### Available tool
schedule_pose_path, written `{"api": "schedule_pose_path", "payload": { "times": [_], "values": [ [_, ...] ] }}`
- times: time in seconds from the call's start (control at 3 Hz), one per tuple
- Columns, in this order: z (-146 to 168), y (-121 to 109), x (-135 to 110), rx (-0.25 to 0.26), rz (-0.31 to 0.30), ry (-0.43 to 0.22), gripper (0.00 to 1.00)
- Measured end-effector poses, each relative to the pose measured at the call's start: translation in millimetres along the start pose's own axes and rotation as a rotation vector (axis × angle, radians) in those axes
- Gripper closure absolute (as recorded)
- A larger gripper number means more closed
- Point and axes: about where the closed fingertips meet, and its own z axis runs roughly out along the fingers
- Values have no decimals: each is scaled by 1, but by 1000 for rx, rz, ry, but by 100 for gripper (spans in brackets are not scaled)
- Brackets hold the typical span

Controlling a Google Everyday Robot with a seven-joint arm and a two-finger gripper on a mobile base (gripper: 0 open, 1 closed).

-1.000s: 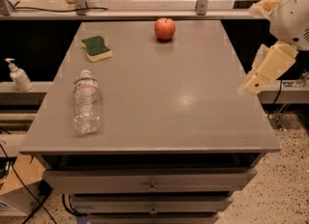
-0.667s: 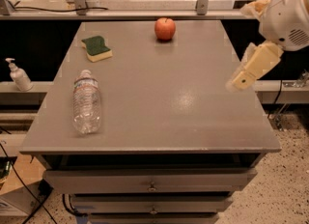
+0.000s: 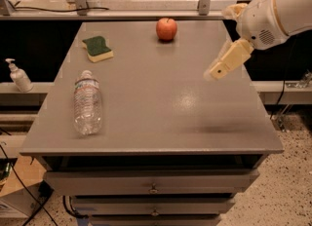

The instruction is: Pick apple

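Note:
The apple (image 3: 166, 28), small, round and red-orange, sits upright near the far edge of the grey table (image 3: 156, 103), right of the middle. My gripper (image 3: 215, 72) hangs above the right side of the table on a white arm that comes in from the upper right. It is to the right of the apple and nearer the camera, well apart from it, and holds nothing that I can see.
A green and yellow sponge (image 3: 98, 48) lies at the far left. A clear plastic water bottle (image 3: 87, 103) lies on its side at the left front. A soap dispenser (image 3: 18, 75) stands on a ledge left of the table. Drawers sit below the tabletop.
The arm has swung left and forward over the table's right side, bringing the gripper closer to the apple. The apple, sponge and bottle have not moved.

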Motion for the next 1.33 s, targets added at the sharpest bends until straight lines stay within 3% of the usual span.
{"api": "schedule_pose_path", "payload": {
  "times": [0.67,1.0,1.33],
  "values": [
    [46,-46,2,17,77,-64,0],
    [48,-48,3,16,80,-66,0],
    [59,-59,2,58,100,-83,0]
  ]
}}
